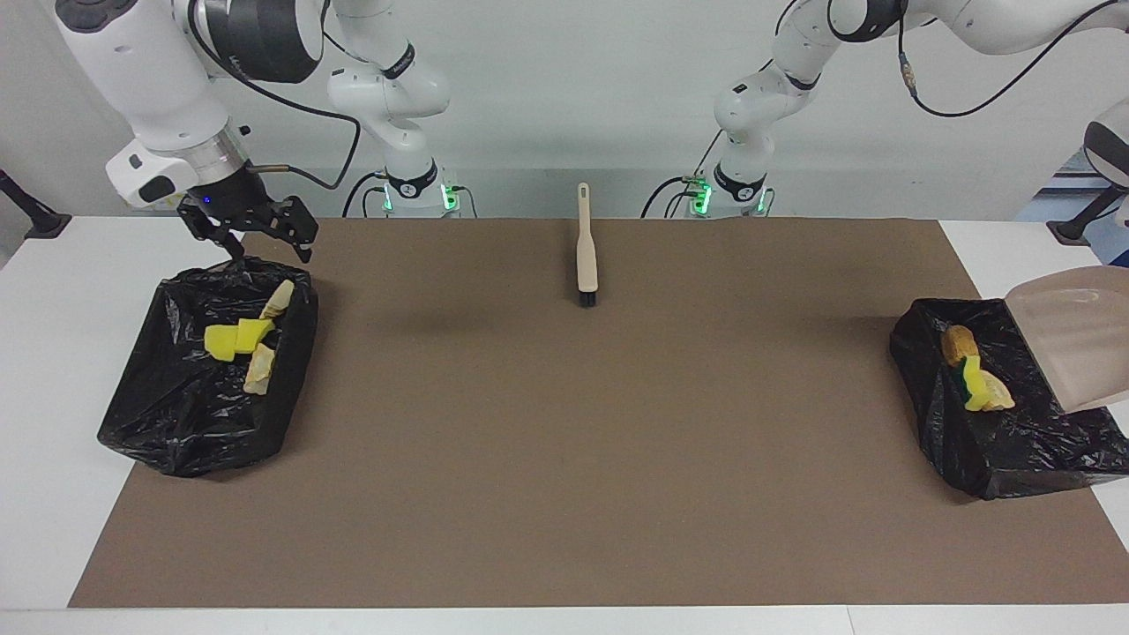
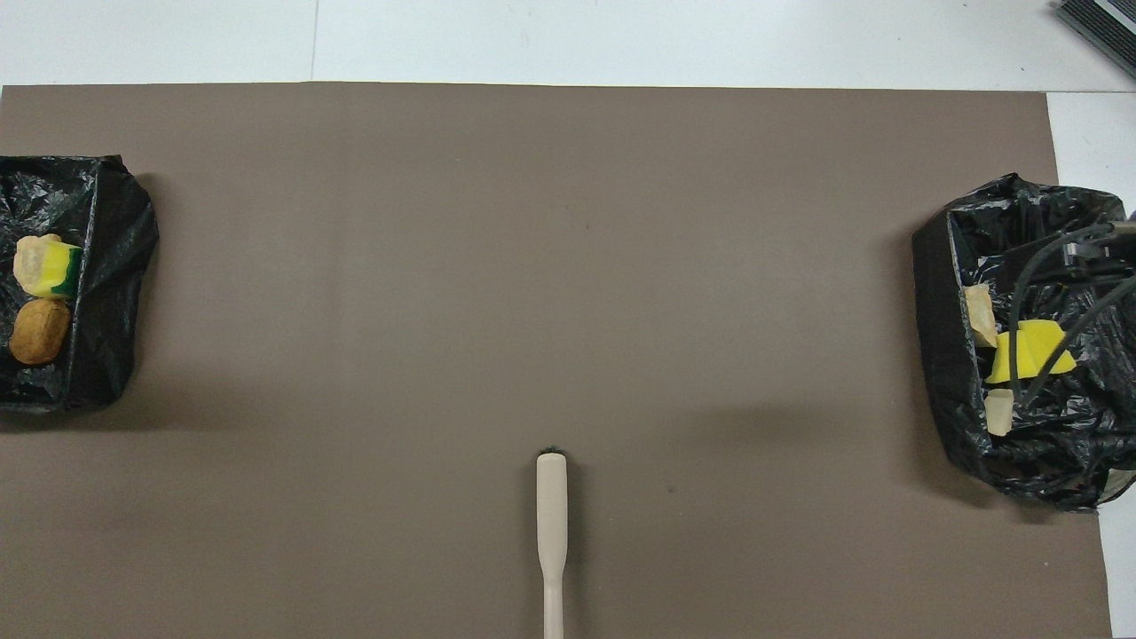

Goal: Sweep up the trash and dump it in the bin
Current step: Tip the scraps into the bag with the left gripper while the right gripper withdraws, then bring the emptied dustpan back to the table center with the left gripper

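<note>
The beige dustpan hangs tilted steeply over the black bin at the left arm's end. Its handle and my left gripper run out of the picture's edge. In that bin lie pieces of trash: a brown lump, a yellow sponge chunk and a tan piece. From overhead the lump and sponge show too. My right gripper is open and empty over the other bin, which holds a yellow sponge and tan scraps.
The beige brush lies on the brown mat midway between the bins, close to the robots, with its handle toward them. White table borders the mat at both ends.
</note>
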`<state>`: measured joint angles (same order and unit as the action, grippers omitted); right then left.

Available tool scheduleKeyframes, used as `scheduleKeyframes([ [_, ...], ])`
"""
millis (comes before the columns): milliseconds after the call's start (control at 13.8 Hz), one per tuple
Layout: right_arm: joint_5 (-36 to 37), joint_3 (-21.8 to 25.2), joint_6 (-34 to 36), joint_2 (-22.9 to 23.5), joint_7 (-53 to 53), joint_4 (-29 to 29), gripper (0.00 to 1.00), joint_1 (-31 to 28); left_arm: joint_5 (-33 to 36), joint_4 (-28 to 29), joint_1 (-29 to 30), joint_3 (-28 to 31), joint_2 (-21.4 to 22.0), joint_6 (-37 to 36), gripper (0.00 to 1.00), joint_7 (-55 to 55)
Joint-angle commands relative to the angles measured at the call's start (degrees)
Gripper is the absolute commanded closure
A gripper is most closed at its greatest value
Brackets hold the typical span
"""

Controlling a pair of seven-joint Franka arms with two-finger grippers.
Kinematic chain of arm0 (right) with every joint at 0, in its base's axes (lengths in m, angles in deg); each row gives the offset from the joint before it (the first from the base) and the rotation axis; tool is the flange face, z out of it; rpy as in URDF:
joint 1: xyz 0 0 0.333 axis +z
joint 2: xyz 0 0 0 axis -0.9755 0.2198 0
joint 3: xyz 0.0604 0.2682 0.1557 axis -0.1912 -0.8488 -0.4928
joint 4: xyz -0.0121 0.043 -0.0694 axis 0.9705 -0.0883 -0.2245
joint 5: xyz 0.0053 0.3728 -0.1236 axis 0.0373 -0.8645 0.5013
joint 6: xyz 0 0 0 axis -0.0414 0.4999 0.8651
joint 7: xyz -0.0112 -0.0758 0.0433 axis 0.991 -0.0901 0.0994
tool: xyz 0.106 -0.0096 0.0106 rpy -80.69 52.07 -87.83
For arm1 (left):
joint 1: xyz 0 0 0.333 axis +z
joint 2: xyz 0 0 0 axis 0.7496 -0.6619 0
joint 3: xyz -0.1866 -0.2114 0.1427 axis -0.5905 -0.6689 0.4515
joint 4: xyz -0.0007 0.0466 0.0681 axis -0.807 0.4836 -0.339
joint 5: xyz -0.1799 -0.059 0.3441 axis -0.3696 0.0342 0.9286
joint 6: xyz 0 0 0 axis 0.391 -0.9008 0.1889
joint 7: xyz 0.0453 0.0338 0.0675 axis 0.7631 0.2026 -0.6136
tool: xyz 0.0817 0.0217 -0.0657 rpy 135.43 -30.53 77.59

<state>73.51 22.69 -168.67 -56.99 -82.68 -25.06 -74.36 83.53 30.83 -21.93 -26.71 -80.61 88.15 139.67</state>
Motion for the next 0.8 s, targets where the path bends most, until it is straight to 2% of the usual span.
scheduleKeyframes([
  [0,0.1,-1.0,1.2,-0.9,3.5,0.9,0.0,-1.7,2.1,-2.6,-1.0,0.5,0.0,-1.7,1.0,-0.6],
  [73,0.2,-1.0,1.3,-1.3,3.8,0.9,0.0,-1.9,1.4,-2.5,-1.2,0.2,1.0,-3.3,1.0,-0.8],
  [218,0.2,-1.0,1.8,-1.3,3.3,0.8,0.0,-2.1,0.3,2.3,-1.9,-0.1,5.3,-3.7,1.0,-1.2],
  [436,0.4,-0.6,3.9,-1.7,0.2,0.3,0.0,-2.1,-9.3,4.0,-6.7,-0.2,8.6,-9.9,1.0,-5.0],
  [509,0.2,-0.4,4.4,-3.7,-0.9,-2.2,0.0,-2.1,-11.6,4.8,-9.4,-0.1,9.0,-11.7,1.0,-8.9],
  [655,1.0,-0.6,-0.6,-8.6,2.0,-8.9,0.0,-1.9,-13.7,7.3,-14.1,-0.2,10.2,-13.0,1.0,-17.6],
  [727,1.0,-0.6,-0.9,-8.9,2.1,-9.6,0.0,-1.9,-15.6,8.7,-16.7,-0.2,11.0,-13.1,1.0,-21.8],
])
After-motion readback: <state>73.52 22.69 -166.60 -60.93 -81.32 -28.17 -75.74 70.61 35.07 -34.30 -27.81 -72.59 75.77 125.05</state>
